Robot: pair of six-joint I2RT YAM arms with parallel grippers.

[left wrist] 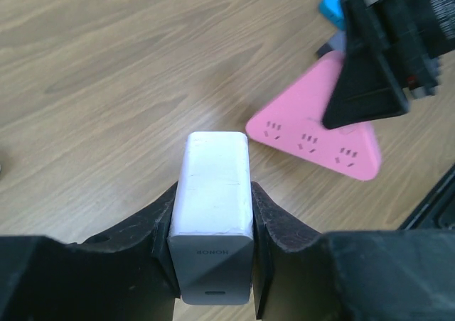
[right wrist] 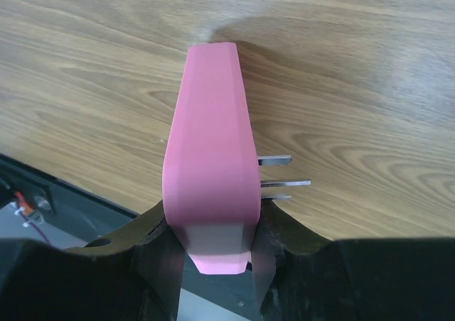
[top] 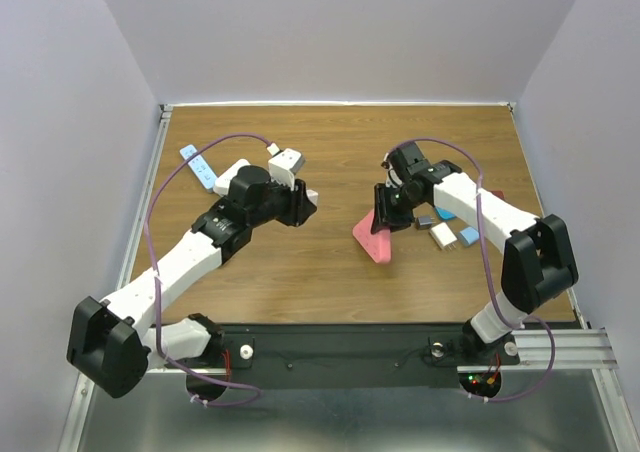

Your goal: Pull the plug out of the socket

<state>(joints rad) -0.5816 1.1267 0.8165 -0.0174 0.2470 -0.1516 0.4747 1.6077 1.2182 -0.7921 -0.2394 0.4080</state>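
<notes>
A: We log the left claw (left wrist: 213, 202) clamped on the white plug (left wrist: 213, 182), which is clear of the pink socket (left wrist: 313, 133).
B: The right claw (right wrist: 213, 218) grips that socket. Its wrist view shows us metal prongs (right wrist: 281, 172).

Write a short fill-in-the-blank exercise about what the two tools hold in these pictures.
1. The left tool is shut on a ____ charger.
2. The right tool grips a power strip whose colour is ____.
3. From above, the power strip is shaped like a ____.
4. The table top is made of ____.
Missing words: white; pink; triangle; wood.
</notes>
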